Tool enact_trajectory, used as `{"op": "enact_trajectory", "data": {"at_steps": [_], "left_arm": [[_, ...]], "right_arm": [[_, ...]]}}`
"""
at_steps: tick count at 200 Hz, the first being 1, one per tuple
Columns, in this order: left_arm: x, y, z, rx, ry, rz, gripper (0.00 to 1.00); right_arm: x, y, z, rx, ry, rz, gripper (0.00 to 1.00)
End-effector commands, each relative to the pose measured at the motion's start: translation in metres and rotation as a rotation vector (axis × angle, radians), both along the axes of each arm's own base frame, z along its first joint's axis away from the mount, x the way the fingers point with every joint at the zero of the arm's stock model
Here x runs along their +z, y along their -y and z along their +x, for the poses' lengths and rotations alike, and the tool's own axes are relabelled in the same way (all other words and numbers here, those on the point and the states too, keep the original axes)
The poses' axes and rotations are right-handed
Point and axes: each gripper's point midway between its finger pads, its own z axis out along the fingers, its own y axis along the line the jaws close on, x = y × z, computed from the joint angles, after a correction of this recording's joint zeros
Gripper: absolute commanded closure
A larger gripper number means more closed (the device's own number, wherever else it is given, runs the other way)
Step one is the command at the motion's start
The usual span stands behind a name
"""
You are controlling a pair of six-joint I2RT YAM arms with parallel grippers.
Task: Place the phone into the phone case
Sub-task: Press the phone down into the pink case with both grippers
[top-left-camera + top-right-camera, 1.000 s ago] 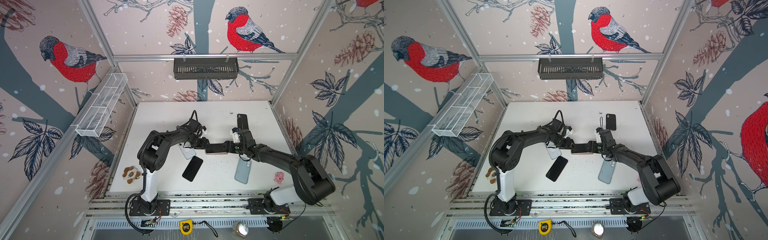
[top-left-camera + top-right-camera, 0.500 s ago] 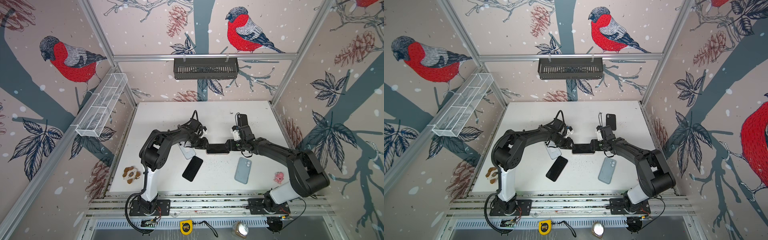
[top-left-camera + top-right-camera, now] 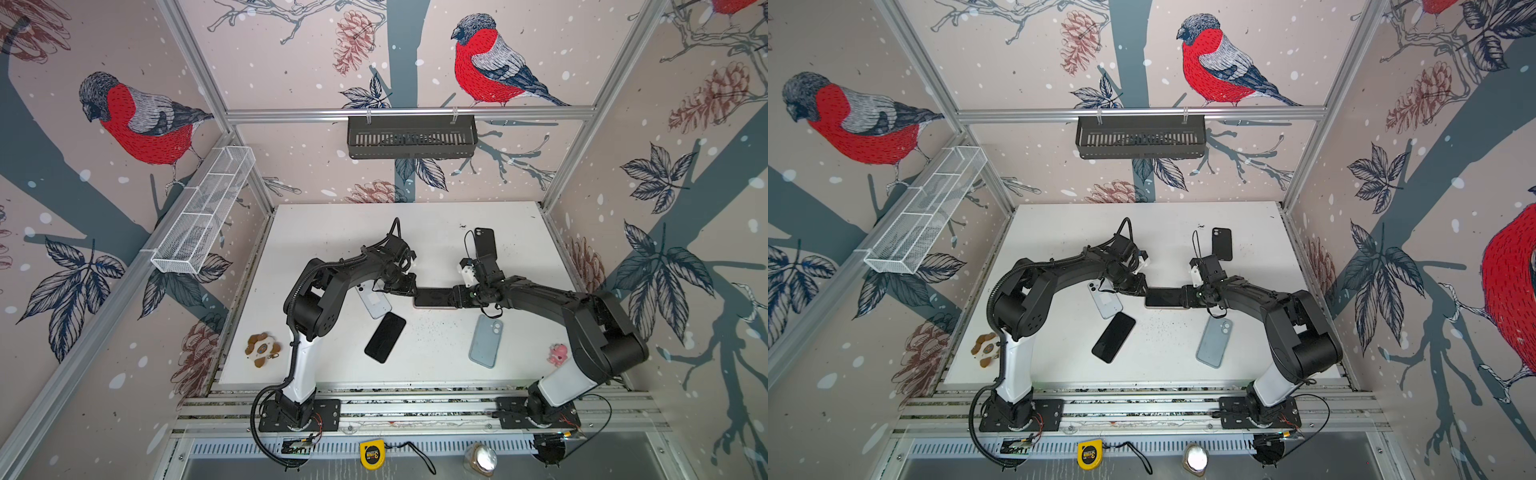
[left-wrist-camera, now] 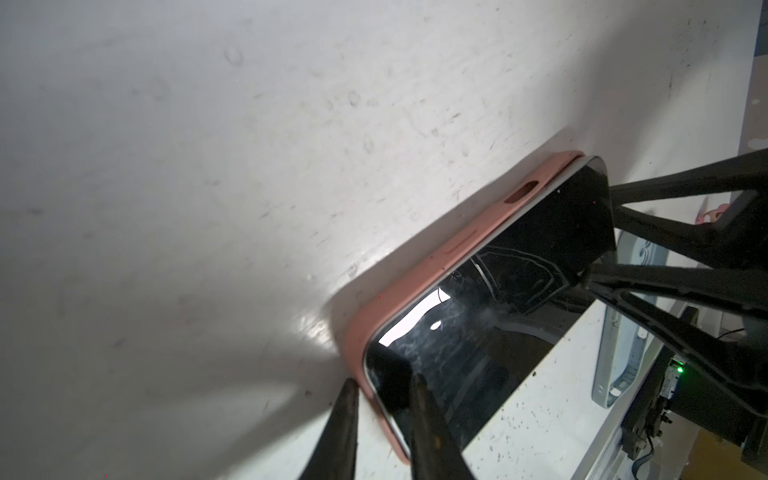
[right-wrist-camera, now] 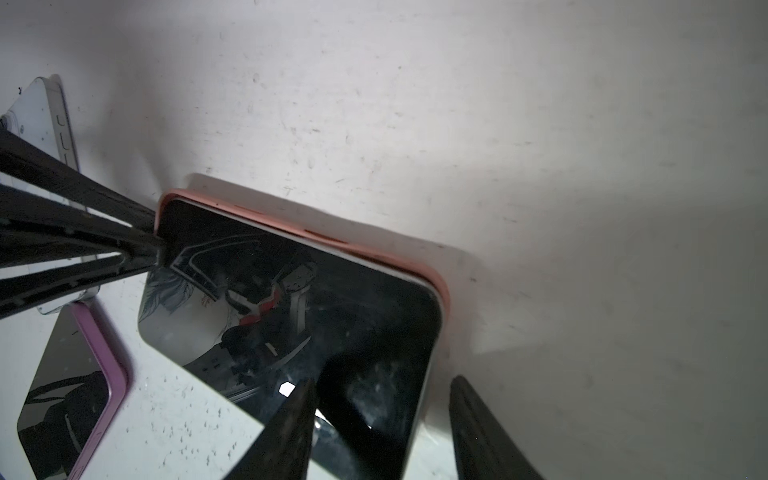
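Observation:
The phone (image 3: 434, 297) (image 3: 1163, 296) lies screen up in a salmon-pink phone case (image 4: 457, 249) (image 5: 444, 303) at mid-table. At the end by my right gripper the phone's pale side (image 4: 552, 189) rides above the case rim. My left gripper (image 3: 409, 286) (image 4: 382, 380) is at the other end. Its jaws stand a narrow gap apart, one tip outside the case corner, one over the screen. My right gripper (image 3: 459, 297) (image 5: 383, 379) is about half open, one finger over the screen, one beyond the case edge.
A pale phone (image 3: 374, 297) lies back up under my left arm, with a black-screened phone in a purple case (image 3: 385, 336) (image 5: 104, 374) in front of it. A light-blue case (image 3: 485, 340), a black case (image 3: 485, 243) and a pink toy (image 3: 557, 353) lie on the right.
My right arm has swung toward the back, uncovering the light-blue case, with its gripper still at the phone's end. Both pairs of jaws have narrowed. The phone and case stayed put.

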Motion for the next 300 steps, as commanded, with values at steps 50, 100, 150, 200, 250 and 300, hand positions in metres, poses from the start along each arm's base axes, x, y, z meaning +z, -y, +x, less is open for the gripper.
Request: {"op": "enact_trajectory", "data": {"at_steps": [50,100,150,200,250,300], "left_arm": [[-0.041,-0.042,-0.014,0.003,-0.027,0.264,0.81],[-0.012,-0.024,-0.010,-0.014,0.016,0.144,0.63],[0.018,-0.023,-0.018,0.021,0.073,0.119,0.45],[-0.003,-0.042,-0.036,0.030,0.045,0.243,0.49],[-0.002,-0.035,-0.025,0.046,0.056,0.241,0.50],[0.018,-0.012,-0.023,0.035,0.053,0.172,0.52]], "right_arm": [[0.006,-0.007,-0.004,0.021,0.017,0.006,0.42],[0.009,0.004,-0.004,-0.002,0.037,-0.039,0.43],[0.017,0.007,-0.002,-0.009,0.068,-0.044,0.38],[0.022,0.015,-0.001,-0.052,0.099,-0.041,0.37],[0.014,0.013,-0.003,-0.042,0.078,-0.026,0.38],[0.011,0.007,-0.001,-0.034,0.063,0.001,0.38]]}}
